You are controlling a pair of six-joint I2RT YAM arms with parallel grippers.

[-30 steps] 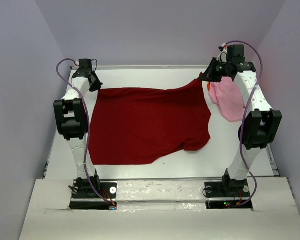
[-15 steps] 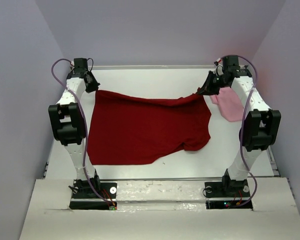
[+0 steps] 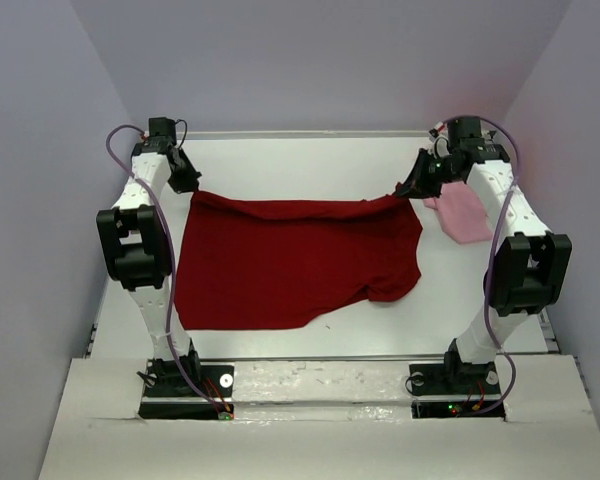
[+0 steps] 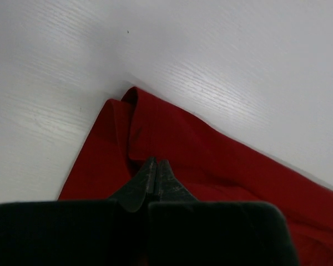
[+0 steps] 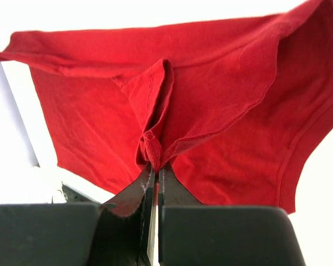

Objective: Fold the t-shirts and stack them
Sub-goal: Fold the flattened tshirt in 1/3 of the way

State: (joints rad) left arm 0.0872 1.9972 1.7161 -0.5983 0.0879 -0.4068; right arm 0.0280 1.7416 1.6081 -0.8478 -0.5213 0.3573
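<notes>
The dark red t-shirt (image 3: 290, 260) lies spread over the middle of the white table, its far edge lifted and stretched between both grippers. My left gripper (image 3: 190, 186) is shut on the far-left corner; in the left wrist view its fingers (image 4: 156, 164) are pressed together on the red cloth (image 4: 211, 160). My right gripper (image 3: 405, 190) is shut on the far-right corner, and the right wrist view shows a bunched fold of red fabric (image 5: 211, 100) pinched at the tips (image 5: 157, 167). A light pink t-shirt (image 3: 462, 212) lies crumpled at the right, behind the right arm.
The white table (image 3: 310, 160) is walled by lilac panels at the back and on both sides. Both arm bases stand at the near edge. The near hem of the red shirt reaches almost to the table's front edge.
Both grippers have pulled the red shirt's far edge toward the near side, so it now hangs closer over the rest of the shirt. More bare table shows behind it.
</notes>
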